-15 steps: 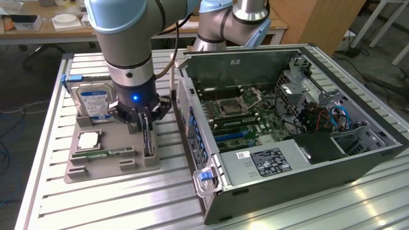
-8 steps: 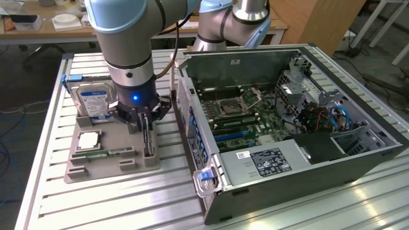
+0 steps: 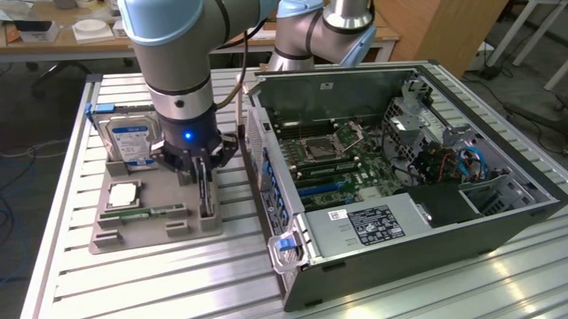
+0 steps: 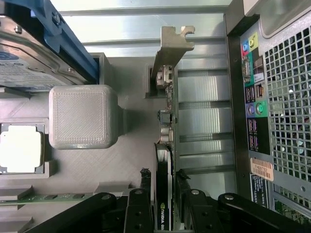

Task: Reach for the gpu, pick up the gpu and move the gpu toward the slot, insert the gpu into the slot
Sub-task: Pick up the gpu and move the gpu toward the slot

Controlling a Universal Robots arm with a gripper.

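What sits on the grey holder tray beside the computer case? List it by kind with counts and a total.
hard drive: 1
processor: 1
memory stick: 1
gpu: 1
Total: 4

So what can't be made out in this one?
- Exterior view: lower edge of the gpu, hidden in the gray holder.
- Exterior view: the slot, too small to single out among parallel strips.
- Wrist view: gripper fingertips' contact with the gpu, cut off by the frame edge.
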